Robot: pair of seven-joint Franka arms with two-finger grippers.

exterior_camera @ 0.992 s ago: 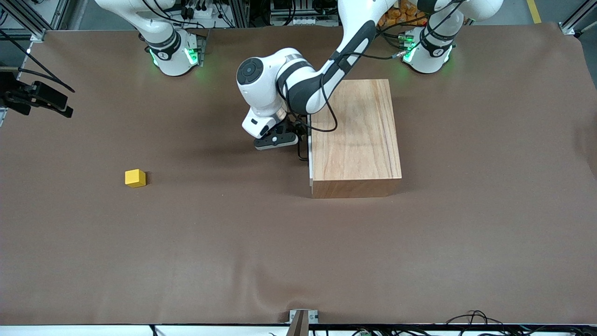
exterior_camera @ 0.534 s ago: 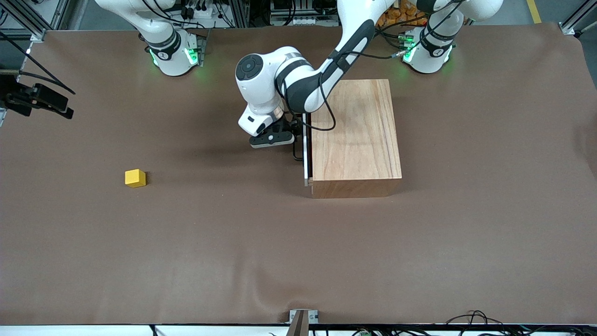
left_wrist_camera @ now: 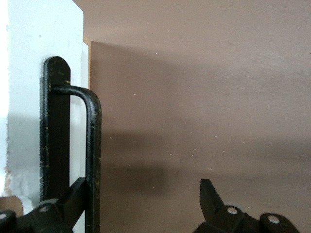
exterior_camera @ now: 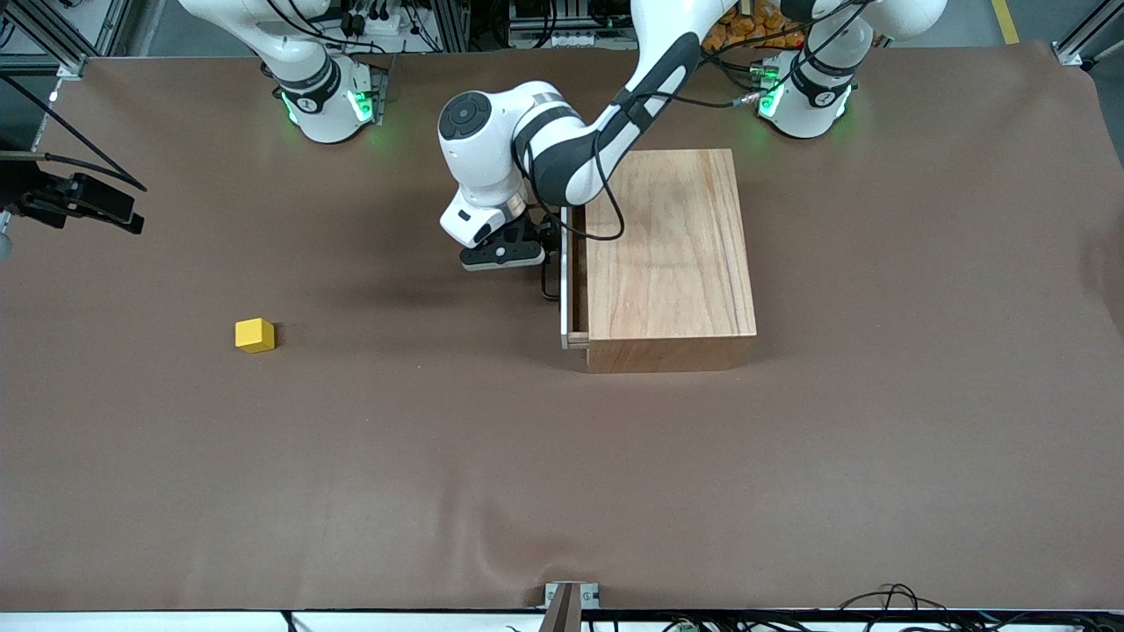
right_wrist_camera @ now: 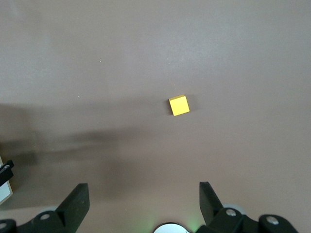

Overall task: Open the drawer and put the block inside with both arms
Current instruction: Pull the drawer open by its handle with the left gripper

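Note:
The light-wood box (exterior_camera: 672,254) stands in the middle of the table. Its drawer (exterior_camera: 566,290) is pulled out a small way toward the right arm's end, white front panel (left_wrist_camera: 29,97) leading. My left gripper (exterior_camera: 527,254) is open at the black U-shaped handle (left_wrist_camera: 92,141). One finger (left_wrist_camera: 73,199) is hooked between the handle bar and the panel, and the other finger (left_wrist_camera: 209,196) is clear of it over bare table. The yellow block (exterior_camera: 255,335) lies alone toward the right arm's end, also in the right wrist view (right_wrist_camera: 179,105). My right gripper (right_wrist_camera: 143,194) is open and empty, high above the table.
Brown cloth covers the table (exterior_camera: 562,474). A black piece with cables (exterior_camera: 79,200) shows at the table's edge at the right arm's end. The green-lit arm bases (exterior_camera: 325,101) stand along the table's top edge.
The drawer has slid out a little toward the right arm's end, and my left gripper moved with the handle. The block has not moved.

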